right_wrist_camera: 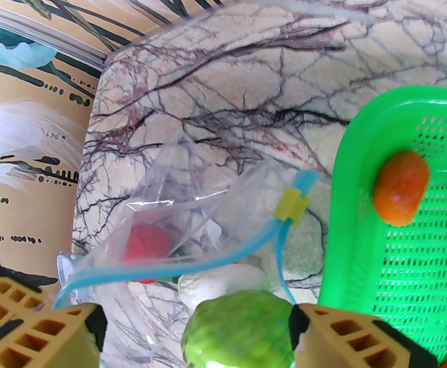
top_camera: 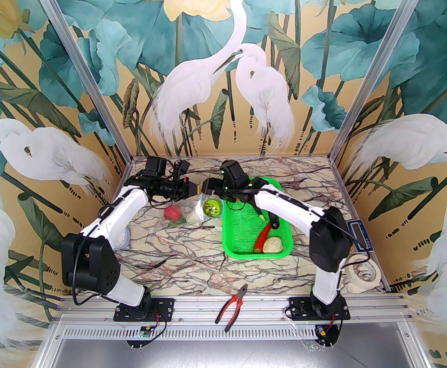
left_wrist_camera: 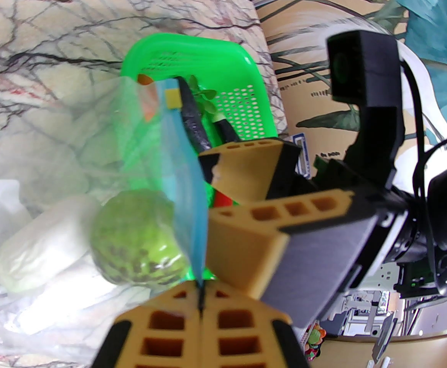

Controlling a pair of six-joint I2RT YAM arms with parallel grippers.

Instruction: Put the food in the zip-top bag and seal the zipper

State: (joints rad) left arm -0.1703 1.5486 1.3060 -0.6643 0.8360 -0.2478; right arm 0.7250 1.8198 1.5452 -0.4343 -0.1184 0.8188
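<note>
We log red tomato [right_wrist_camera: 147,245] in clear zip-top bag [right_wrist_camera: 177,213], green cabbage [right_wrist_camera: 239,332] at mouth, right gripper [right_wrist_camera: 194,314] spread around it; left gripper [left_wrist_camera: 200,293] pinches light-blue zipper strip [right_wrist_camera: 193,266]; orange tomato [right_wrist_camera: 401,187] waits in green mesh basket [right_wrist_camera: 346,205].

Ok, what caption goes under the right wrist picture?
Open right gripper around the green cabbage at the mouth of the bag; orange tomato sits in the basket.

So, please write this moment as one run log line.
left fingers: shut on zipper | right fingers: open around cabbage | cabbage: at bag mouth
</note>
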